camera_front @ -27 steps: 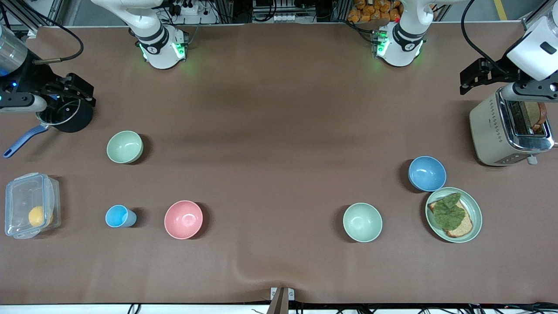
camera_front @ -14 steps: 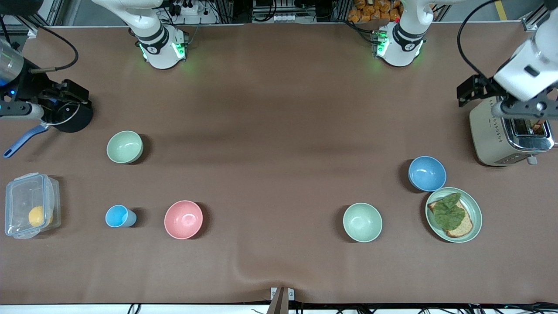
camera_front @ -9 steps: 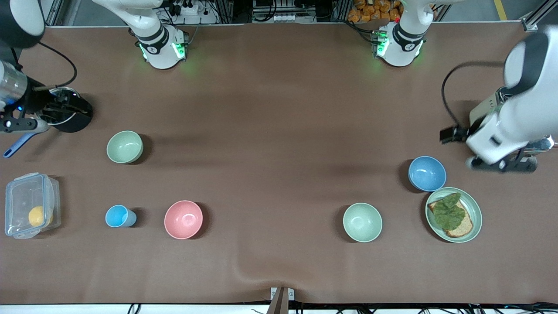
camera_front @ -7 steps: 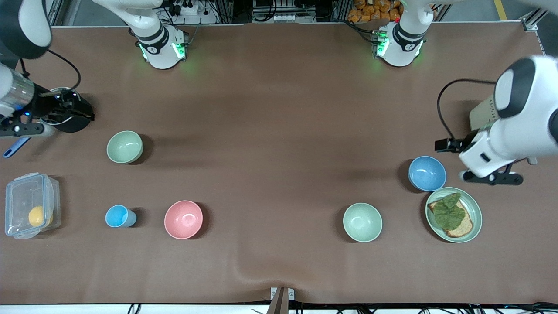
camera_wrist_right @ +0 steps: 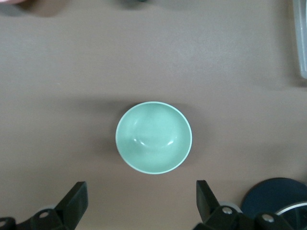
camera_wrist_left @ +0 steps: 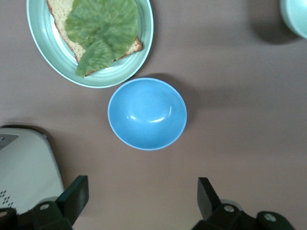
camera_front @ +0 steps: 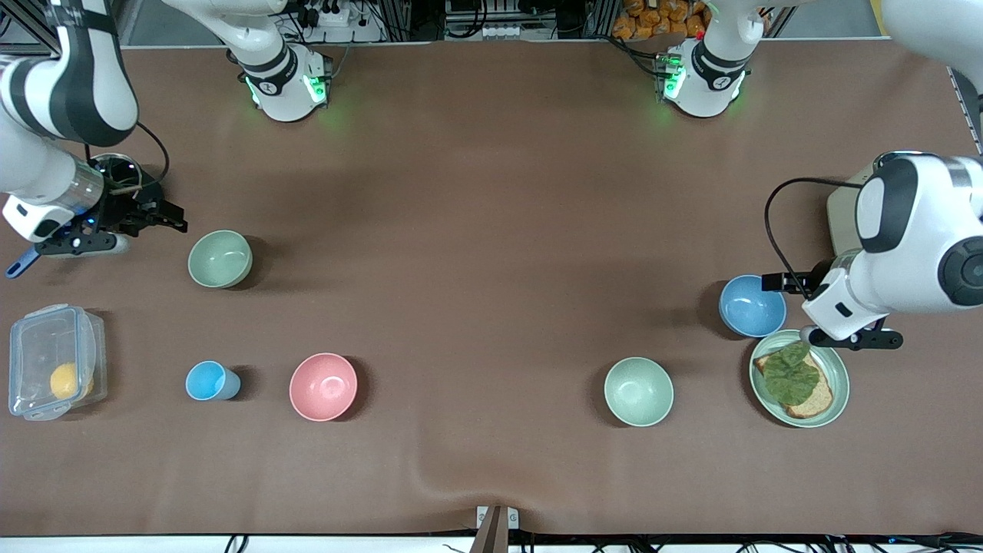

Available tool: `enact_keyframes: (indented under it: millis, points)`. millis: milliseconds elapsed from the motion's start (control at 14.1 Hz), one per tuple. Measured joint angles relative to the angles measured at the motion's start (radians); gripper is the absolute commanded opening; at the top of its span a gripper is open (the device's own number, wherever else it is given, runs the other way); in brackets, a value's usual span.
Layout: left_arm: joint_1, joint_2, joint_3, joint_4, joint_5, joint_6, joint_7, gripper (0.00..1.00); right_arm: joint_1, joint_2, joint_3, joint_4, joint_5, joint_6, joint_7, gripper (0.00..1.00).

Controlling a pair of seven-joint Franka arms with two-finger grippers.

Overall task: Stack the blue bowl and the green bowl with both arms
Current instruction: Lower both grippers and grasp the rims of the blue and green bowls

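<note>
A brown cloth [camera_front: 491,230] covers the whole bench, smooth but for one low wrinkle by the middle of the near edge. Past the far edge stand metal frame rails [camera_front: 399,19], cables and power strips [camera_front: 326,15]. Lighting is even, with soft shadows.

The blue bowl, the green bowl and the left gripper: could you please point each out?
blue bowl [camera_wrist_left: 147,113]: left wrist view, inner bottom.
green bowl [camera_wrist_right: 153,137]: right wrist view, inner bottom.
left gripper [camera_wrist_left: 143,198]: left wrist view, midway between its open fingertips.

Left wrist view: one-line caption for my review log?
Open left gripper above the blue bowl, which sits beside a plate of bread and lettuce.
</note>
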State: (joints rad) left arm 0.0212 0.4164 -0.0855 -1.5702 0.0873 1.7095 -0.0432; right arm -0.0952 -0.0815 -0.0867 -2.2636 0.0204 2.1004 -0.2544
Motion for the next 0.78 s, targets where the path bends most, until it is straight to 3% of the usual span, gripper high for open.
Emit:
enact_keyframes:
  millis: [354, 778]
  points:
    - [0.034, 0.095, 0.0, -0.015, 0.0, 0.07, 0.0, 1.0, -0.003, 0.023, -0.048, -0.127, 0.0, 0.207, -0.085, 1.0]
    - [0.084, 0.109, 0.002, -0.139, 0.0, 0.271, -0.001, 1.0, -0.017, 0.124, -0.081, -0.179, 0.0, 0.409, -0.151, 0.86]
